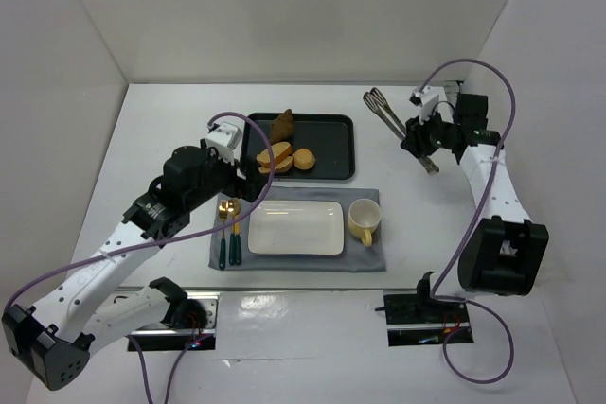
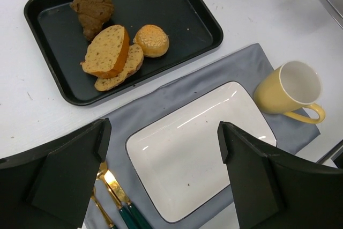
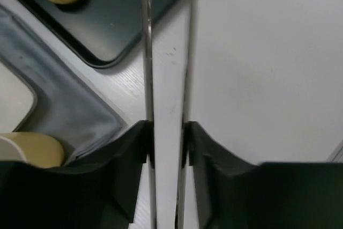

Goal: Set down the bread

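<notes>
Nearest the arm bases we see a grey mat (image 1: 365, 257) on the white tabletop (image 1: 170, 120), carrying gold and green cutlery (image 1: 227, 234), a white rectangular plate (image 2: 187, 154) and a yellow mug (image 2: 286, 92), in that order from left to right. The left pincer (image 2: 163, 132) hangs just beyond the plate's left end with its fingers spread wide, holding nothing. Just beyond the mat lies a black tray (image 2: 171, 20), and the bread sits on its left half: a sliced loaf (image 2: 110, 52), a round roll (image 2: 151, 40) touching it, and a dark croissant (image 2: 94, 6) behind. Farther right, well apart from the tray, the right pincer (image 3: 166, 132) is pressed in on metal tongs (image 3: 147, 52), pinching their two arms nearly together, tips pointing away over bare tabletop.
</notes>
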